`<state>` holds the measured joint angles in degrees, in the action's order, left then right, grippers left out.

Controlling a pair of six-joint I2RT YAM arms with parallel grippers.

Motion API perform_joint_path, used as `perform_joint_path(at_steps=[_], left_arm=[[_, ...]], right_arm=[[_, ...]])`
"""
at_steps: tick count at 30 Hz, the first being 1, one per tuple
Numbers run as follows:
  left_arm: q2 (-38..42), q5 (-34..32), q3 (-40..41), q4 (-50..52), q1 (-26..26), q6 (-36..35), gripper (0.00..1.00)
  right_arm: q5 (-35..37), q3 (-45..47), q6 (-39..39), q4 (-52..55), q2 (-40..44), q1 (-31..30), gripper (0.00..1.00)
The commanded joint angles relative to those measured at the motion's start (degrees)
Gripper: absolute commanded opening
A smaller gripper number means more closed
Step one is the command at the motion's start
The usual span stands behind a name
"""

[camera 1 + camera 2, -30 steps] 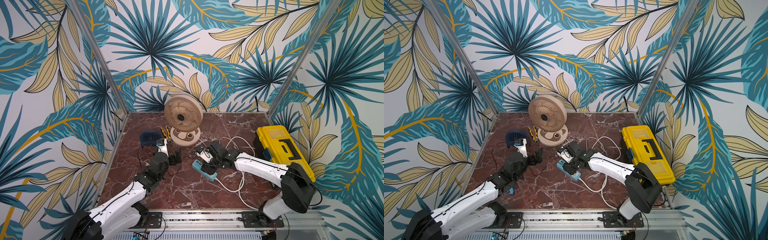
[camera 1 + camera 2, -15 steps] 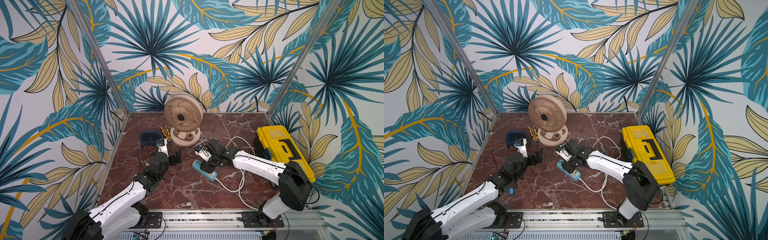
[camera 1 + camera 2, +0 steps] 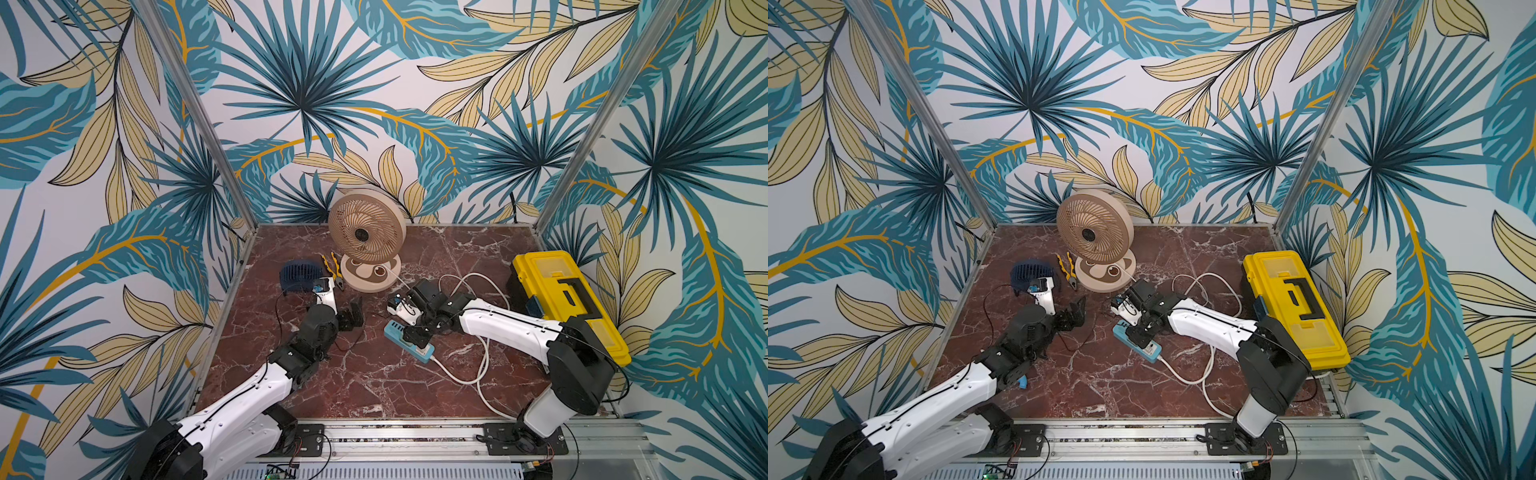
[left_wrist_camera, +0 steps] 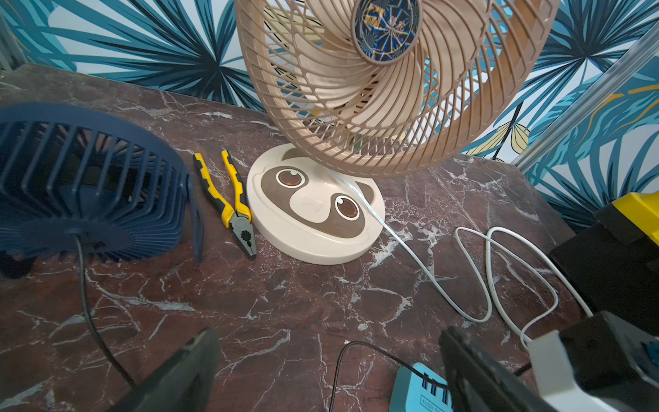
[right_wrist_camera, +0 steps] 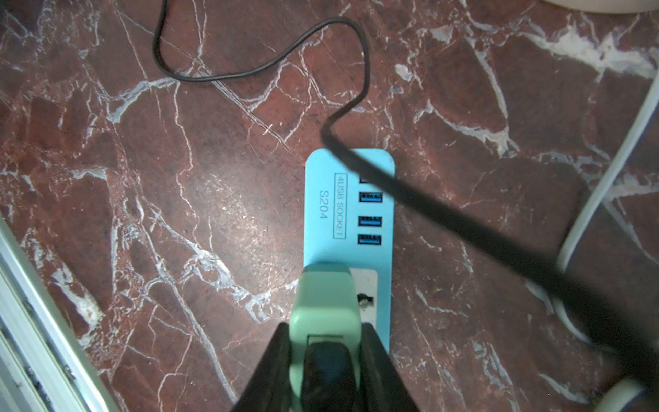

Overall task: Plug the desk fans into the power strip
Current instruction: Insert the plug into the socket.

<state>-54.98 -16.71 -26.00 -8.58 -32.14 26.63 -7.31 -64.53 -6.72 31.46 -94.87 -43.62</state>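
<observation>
near the shut yellow plastic toolbox [image 3: 561, 299], the light-blue rectangular power strip [image 3: 392, 331] is laid diagonally; a mint-green plug [image 5: 322, 296] is clamped by the right gripper [image 5: 325, 331]; left gripper [image 4: 326, 340] is spread wide.

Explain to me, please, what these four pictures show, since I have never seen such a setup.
This is a robot with two white arms fixed at the front edge of a marble table. Each arm ends in a two-fingered gripper. Both top views look down on the whole scene, and the other two pictures come from a camera on each wrist. On the table are a beige desk fan, a small dark blue fan, pliers, a yellow toolbox and a light-blue power strip. The left gripper is open and empty. The right gripper is clamped on a pale green plug at the strip's white socket. I cannot tell whether it is pushed in yet.
</observation>
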Motion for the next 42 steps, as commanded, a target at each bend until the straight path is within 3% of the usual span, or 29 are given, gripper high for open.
perform_joint_path(at_steps=[1, 5, 15, 23, 26, 29, 42], left_arm=[[0.45, 0.09, 0.95, -0.57, 0.41, 0.02, 1.0], [0.49, 0.09, 0.94, -0.56, 0.35, -0.02, 1.0], [0.4, 0.03, 0.86, -0.4, 0.41, 0.0, 1.0], [0.18, 0.3, 0.71, -0.41, 0.36, 0.0, 1.0], [0.39, 0.19, 0.75, -0.26, 0.41, -0.14, 1.0], [0.51, 0.18, 0.74, -0.22, 0.4, -0.23, 1.0], [6.36, -0.16, 1.04, 3.64, 0.41, -0.79, 1.0]], right_arm=[[-0.39, -0.29, -0.95, 3.22, -0.84, -0.33, 0.11], [1.44, 0.44, -1.7, 3.47, -0.99, -0.57, 0.0], [8.77, 3.75, -0.71, 1.84, -6.16, -2.09, 0.0], [7.63, 3.8, -0.15, 1.32, -4.48, -2.09, 0.0], [7.23, 3.1, 0.02, 1.69, -3.97, -2.08, 0.13], [7.35, 1.92, 0.32, 2.58, -2.17, -2.09, 0.33], [7.16, -1.8, 4.33, 5.65, 8.62, -2.09, 0.8]])
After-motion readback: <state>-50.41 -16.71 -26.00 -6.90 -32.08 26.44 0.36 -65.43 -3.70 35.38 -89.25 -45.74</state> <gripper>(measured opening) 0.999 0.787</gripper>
